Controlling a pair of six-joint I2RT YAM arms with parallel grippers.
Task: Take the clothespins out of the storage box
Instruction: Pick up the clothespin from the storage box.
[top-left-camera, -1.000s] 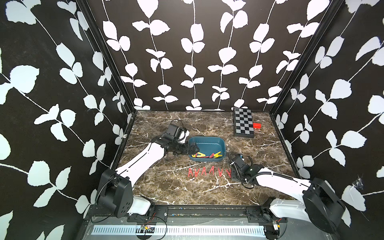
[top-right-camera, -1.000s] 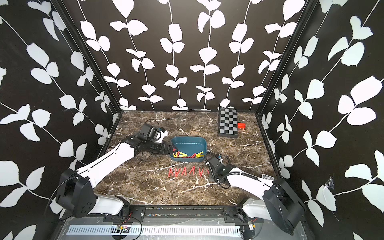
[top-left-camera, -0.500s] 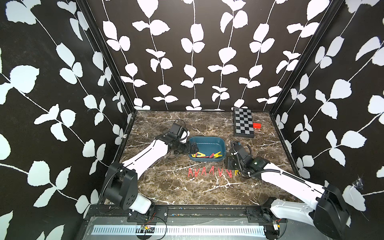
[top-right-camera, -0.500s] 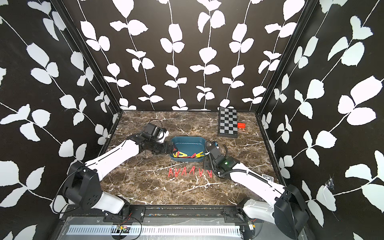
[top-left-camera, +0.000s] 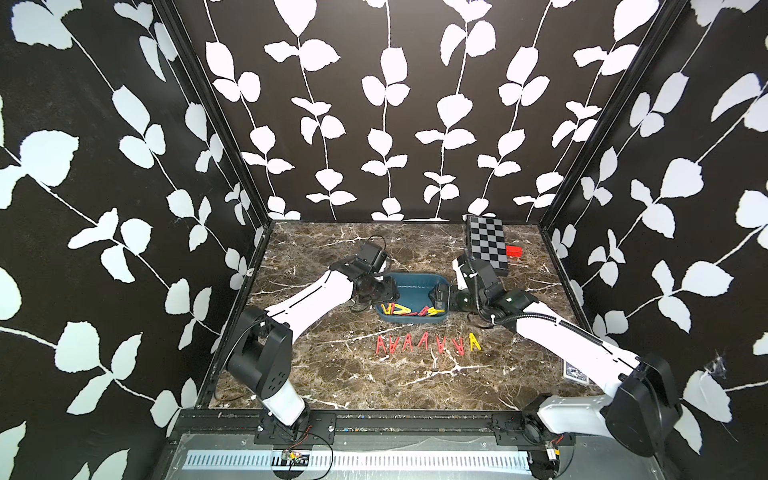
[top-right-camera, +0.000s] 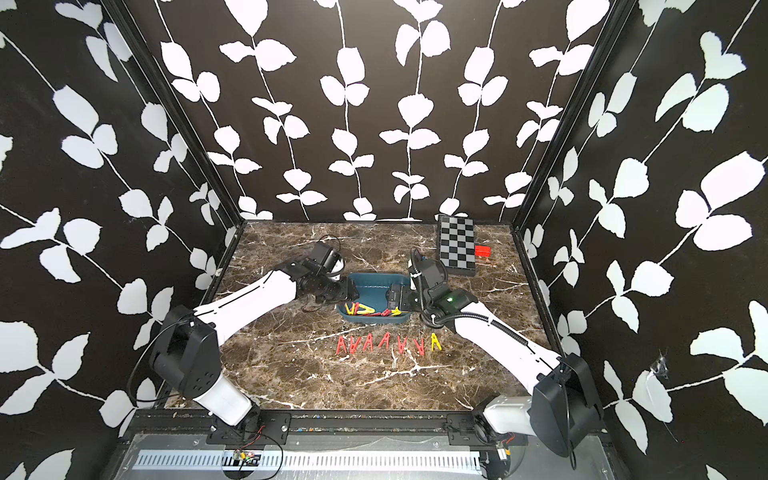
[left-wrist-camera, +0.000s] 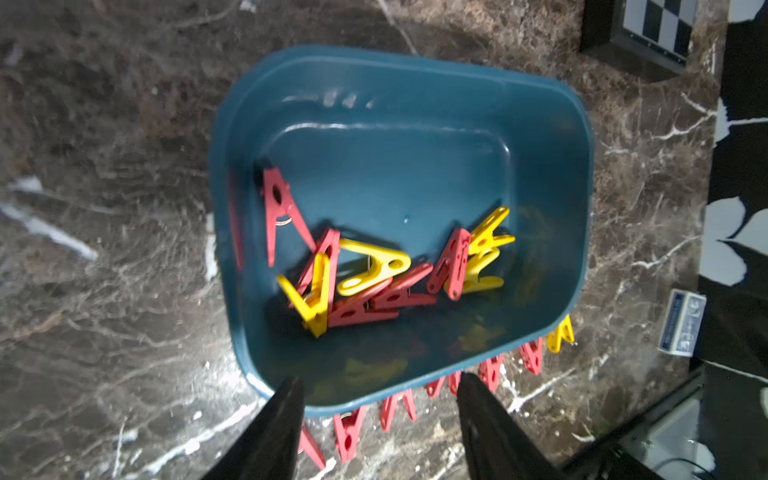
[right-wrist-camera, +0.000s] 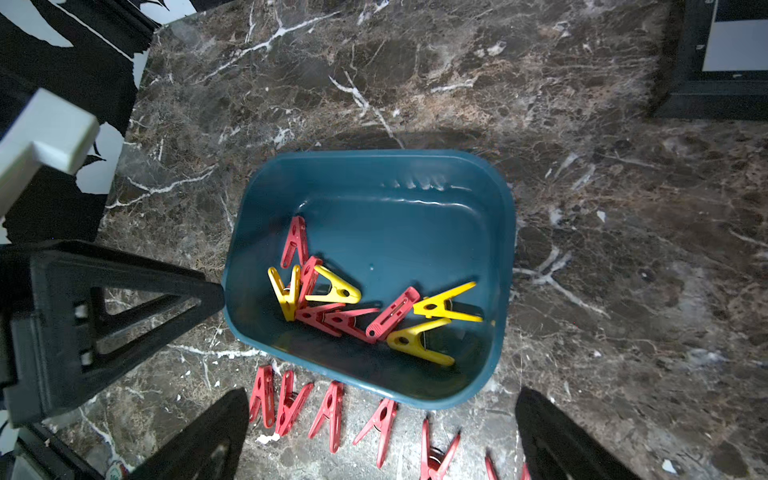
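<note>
The teal storage box (top-left-camera: 415, 279) sits mid-table and holds several red and yellow clothespins (left-wrist-camera: 374, 274) (right-wrist-camera: 365, 307), bunched toward its front wall. More clothespins (top-left-camera: 428, 343), red with one yellow at the right end, lie in a row on the marble in front of the box. My left gripper (top-left-camera: 385, 291) (left-wrist-camera: 378, 386) is at the box's left end, open, with its jaws apart along the rim. One of its fingers (right-wrist-camera: 166, 303) touches the outside of that wall. My right gripper (top-left-camera: 437, 297) (right-wrist-camera: 382, 399) hangs wide open over the right end and holds nothing.
A black-and-grey checkerboard box (top-left-camera: 487, 245) lies at the back right with a small red block (top-left-camera: 513, 251) beside it. A small blue-and-white card (top-left-camera: 575, 370) lies near the right arm. Black leaf-patterned walls enclose the table on three sides.
My right gripper rose from the row on the table to the box's right end and opened wide. My left gripper's jaws narrowed at the left end.
</note>
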